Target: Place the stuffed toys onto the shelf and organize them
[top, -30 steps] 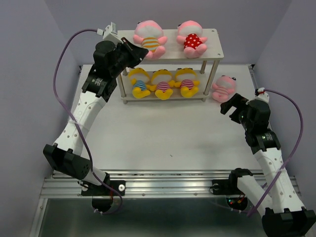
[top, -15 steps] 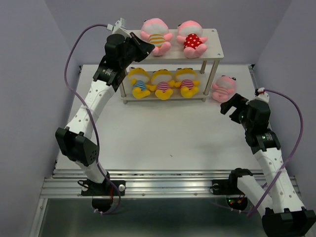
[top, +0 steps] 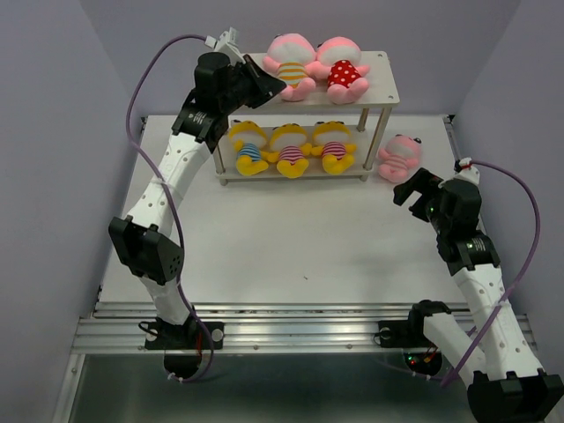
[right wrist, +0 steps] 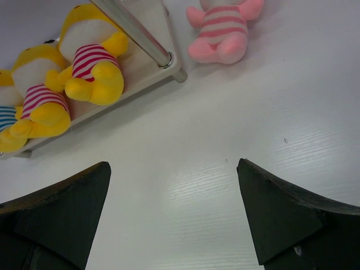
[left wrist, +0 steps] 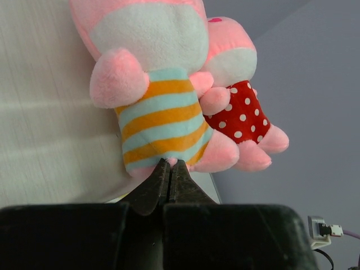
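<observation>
1. Lilac walls backed a white table [top: 291, 238] carrying the shelf [top: 383, 84].
2. Left gripper [top: 267, 85]: jaws pressed together, tips touching the underside of the orange-striped pink toy [top: 293, 63] on the upper board.
3. Upper tier: that toy lay against the red polka-dot pink toy [top: 342, 70].
4. Lower tier: three yellow toys [top: 289, 152] lay in a row, side by side.
5. Pink-striped toy [top: 401, 157]: on the table, just right of the shelf, not yet shelved.
6. Right gripper [top: 412, 188]: jaws wide apart, empty, near that toy.
7. Handling, as judged: the plush looked light, soft and compressible, so a pinch across the striped torso should hold best.
</observation>
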You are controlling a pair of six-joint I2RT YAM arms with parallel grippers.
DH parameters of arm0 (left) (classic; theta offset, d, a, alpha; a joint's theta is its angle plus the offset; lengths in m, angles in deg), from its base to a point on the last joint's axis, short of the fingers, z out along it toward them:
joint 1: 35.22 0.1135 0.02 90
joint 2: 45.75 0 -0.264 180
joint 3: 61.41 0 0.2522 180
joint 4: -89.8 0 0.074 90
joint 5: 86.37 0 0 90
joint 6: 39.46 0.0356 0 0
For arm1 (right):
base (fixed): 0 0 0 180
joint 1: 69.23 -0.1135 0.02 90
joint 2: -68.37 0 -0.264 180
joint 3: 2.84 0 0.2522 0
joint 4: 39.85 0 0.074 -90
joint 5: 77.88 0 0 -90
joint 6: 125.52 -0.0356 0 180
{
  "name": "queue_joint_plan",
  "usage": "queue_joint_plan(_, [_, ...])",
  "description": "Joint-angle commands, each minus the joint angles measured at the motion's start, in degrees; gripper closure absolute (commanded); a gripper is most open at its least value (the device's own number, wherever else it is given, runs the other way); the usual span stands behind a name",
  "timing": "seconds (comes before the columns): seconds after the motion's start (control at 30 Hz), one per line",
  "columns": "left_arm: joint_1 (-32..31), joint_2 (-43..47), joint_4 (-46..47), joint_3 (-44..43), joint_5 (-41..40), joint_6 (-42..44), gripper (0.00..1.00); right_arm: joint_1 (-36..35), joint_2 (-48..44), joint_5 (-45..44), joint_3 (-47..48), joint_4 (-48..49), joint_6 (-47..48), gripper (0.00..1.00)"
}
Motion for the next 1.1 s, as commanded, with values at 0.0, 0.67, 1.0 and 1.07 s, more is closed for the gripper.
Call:
queue_joint_plan(0.0, [-0.17, 0.80, 0.95, -4.02, 2.37, 2.39, 1.00, 0.32, -1.10, -1.27, 0.21, 0.70, 0.58, 0.00])
queue_joint_plan(0.67, [0.97, -3.34, -6.35, -11.59, 2.81, 4.68, 0.50, 0.32, -1.45, -1.10, 0.12, 0.61, 0.32, 0.00])
queue_joint_plan(1.0, [1.06, -1.31, -5.20, -10.27, 1.67, 5.46, 0.44, 0.32, -1.18, -1.01, 0.12, 0.61, 0.41, 0.00])
queue_joint_plan(1.07, [0.97, -1.40, -5.12, -10.44, 1.75, 5.64, 0.44, 0.32, -1.10, -1.01, 0.12, 0.61, 0.41, 0.00])
